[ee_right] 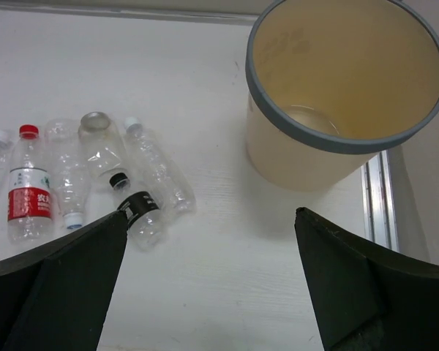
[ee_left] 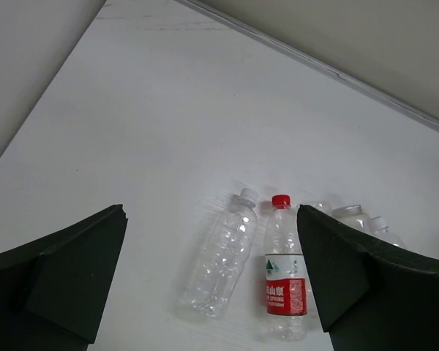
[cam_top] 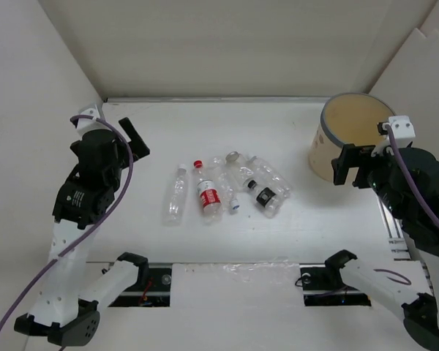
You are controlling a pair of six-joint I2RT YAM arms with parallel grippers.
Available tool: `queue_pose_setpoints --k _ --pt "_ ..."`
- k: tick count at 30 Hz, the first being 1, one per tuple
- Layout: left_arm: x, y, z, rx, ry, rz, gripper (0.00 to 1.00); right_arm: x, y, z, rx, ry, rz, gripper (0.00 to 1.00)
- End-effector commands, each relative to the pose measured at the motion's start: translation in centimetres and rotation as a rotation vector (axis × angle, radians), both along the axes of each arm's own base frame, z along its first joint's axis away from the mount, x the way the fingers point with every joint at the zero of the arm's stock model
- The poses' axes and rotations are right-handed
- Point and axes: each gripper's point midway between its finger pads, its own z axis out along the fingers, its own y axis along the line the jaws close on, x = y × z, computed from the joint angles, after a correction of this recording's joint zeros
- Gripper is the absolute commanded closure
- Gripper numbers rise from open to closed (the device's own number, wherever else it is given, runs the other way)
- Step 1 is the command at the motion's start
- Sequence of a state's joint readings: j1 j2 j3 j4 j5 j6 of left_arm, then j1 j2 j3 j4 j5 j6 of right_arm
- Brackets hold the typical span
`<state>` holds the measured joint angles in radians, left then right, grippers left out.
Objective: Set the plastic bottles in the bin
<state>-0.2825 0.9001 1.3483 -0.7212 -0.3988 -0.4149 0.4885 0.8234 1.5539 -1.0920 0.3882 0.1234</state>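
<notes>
Bottles (cam_top: 241, 174) lie on their sides in a loose cluster at the middle of the bench (cam_top: 293, 128), between the two arms. I judge that this puts them within reach of either arm. The clear bottle (cam_top: 175, 194) at the cluster's left edge lies a little apart, and the red bottle (cam_top: 209, 194) is just beside it. The rest are bunched together, some touching, with the black-label bottle (cam_top: 265, 197) at the near right.

None is in the bin (cam_top: 322, 153) yet, so the task looks unstarted. The bin stands upright at the far right of the bench, well apart from the cluster, with its mouth up and nothing seen inside. Being so wide, it should take a dropped bottle without careful aim. It also stands close to the right arm, which seems the natural one for the dropping.

The left hand (cam_top: 134, 139) hangs above bare bench to the left of the cluster. Its fingers (ee_left: 66, 281) are spread wide, gripping nothing and touching nothing. Its camera looks onto the clear and red bottles, so the separate clear one seems the easy first pick.

The right hand (cam_top: 360, 157) hovers by the bin's near side, also spread wide and carrying nothing. Its wrist view shows the fingers off the bin wall.
</notes>
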Motion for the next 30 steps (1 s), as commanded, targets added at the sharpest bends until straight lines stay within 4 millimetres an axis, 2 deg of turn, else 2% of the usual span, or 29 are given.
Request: queue_pose_setpoints --k 1,3,7,8,11,12,13,18,20,23,24,26,27,30 --pt "-0.1 -0.5 1.5 -0.014 -0.07 -0.033 0.0 -0.1 -0.5 1.5 0.022 -0.06 -0.027 0.0" --pt "-0.3 -0.3 1.8 -0.008 -0.078 -0.036 0.0 -0.3 -0.4 1.3 0.027 -0.06 -0.014 0.0" --pt "0.0 -0.6 0.2 -0.002 -0.044 -0.045 0.0 -0.2 0.4 1.1 0.039 -0.053 0.025 0.0" --pt "0.5 -1.0 -1.1 -0.012 -0.015 -0.053 0.0 -0.5 0.3 1.2 0.043 -0.061 0.025 0.0" --pt "1.4 -2.1 -3.7 -0.04 0.055 -0.076 0.0 -0.3 1.6 0.8 0.072 -0.073 0.088 0.0" --pt "1.8 -2.6 -5.0 -0.052 0.079 -0.084 0.0 -0.5 1.9 1.3 0.093 -0.102 0.107 0.0" --pt "2.1 -3.6 -5.9 -0.076 0.1 -0.122 0.0 -0.7 2.6 1.2 0.107 -0.105 0.145 0.0" --pt "4.0 -6.0 -11.0 -0.11 0.225 -0.196 0.0 -0.5 5.7 0.1 0.169 -0.098 0.281 0.0" --pt "4.4 -7.6 -12.9 -0.118 0.27 -0.287 0.0 -0.5 6.7 -0.2 0.189 -0.09 0.324 0.0" --pt "5.7 -7.1 -17.3 -0.088 0.396 -0.255 0.0 -0.3 7.6 -1.2 0.202 -0.069 0.356 0.0" --pt "5.8 -7.3 -18.5 -0.09 0.426 -0.26 0.0 -0.3 7.8 -0.8 0.211 -0.083 0.371 0.0" --pt "6.3 -7.6 -19.8 -0.105 0.463 -0.279 0.0 -0.5 8.3 -0.6 0.223 -0.098 0.397 0.0" --pt "6.3 -8.0 -21.2 -0.132 0.512 -0.301 0.0 -0.6 8.4 -0.7 0.228 -0.101 0.411 0.0" --pt "7.0 -8.7 -21.7 -0.134 0.532 -0.34 0.0 -0.5 8.5 -0.9 0.23 -0.11 0.412 0.0"
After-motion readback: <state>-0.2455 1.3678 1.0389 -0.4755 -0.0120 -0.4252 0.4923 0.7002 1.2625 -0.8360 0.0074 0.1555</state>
